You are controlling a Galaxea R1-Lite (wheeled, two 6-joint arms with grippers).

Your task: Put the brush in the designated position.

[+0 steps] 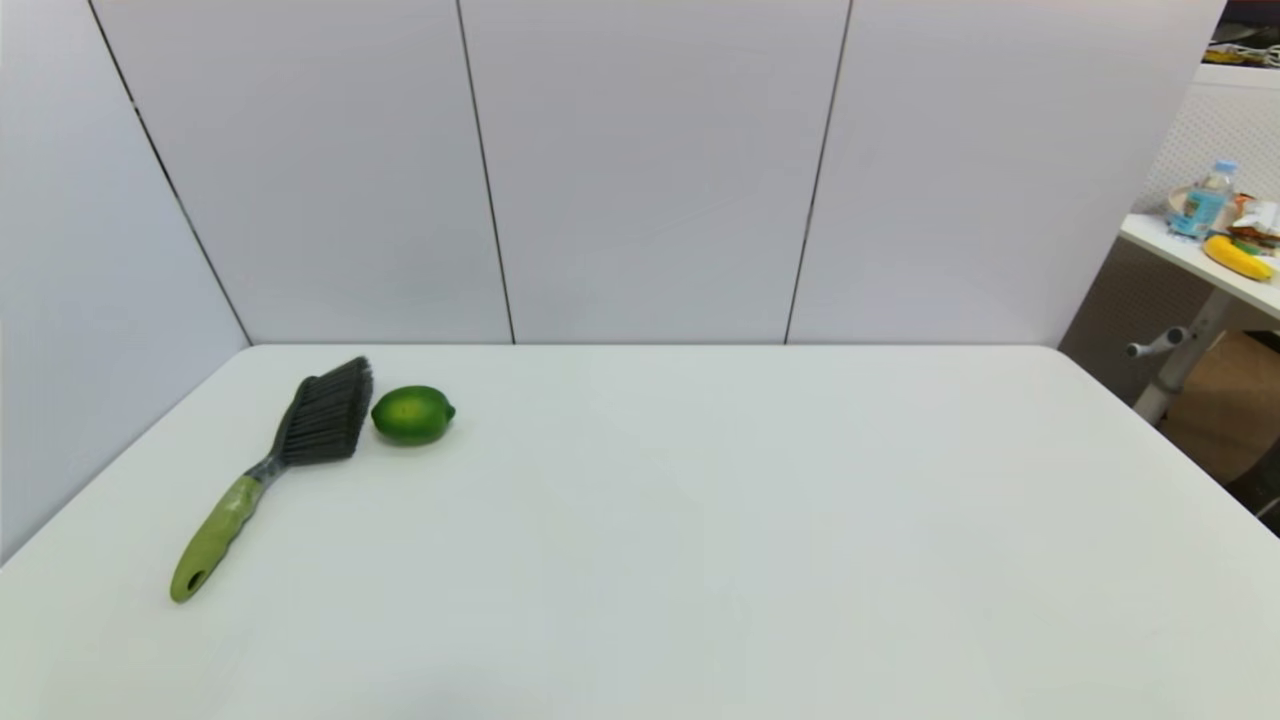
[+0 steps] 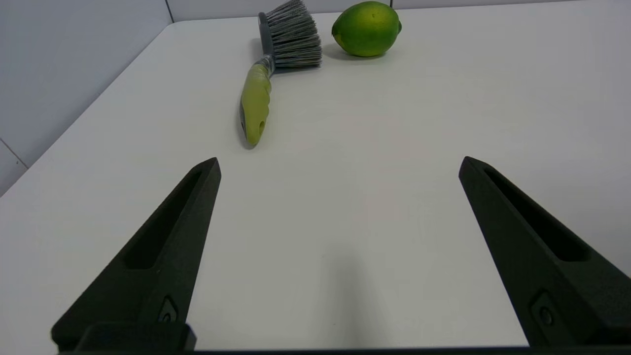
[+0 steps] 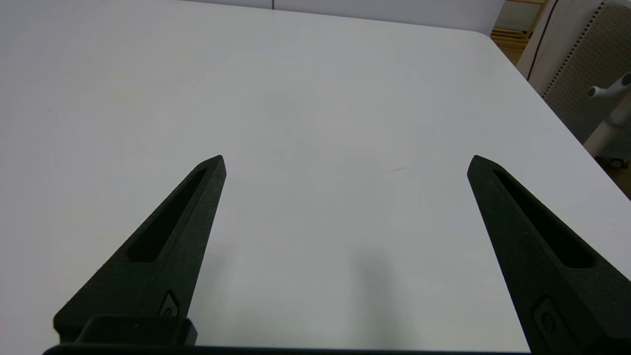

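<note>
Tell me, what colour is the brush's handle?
Lime green. The brush handle shows best in the left wrist view.

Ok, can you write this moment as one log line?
brush: flat on table, untouched | lime: beside bristles | left hand: open, short of brush | right hand: open, parked

Brush: lime-green handle with a small hole at its tip, grey neck, black bristles. Lies flat on the counter's far left, handle toward the robot, bristles toward the back wall.
</note>
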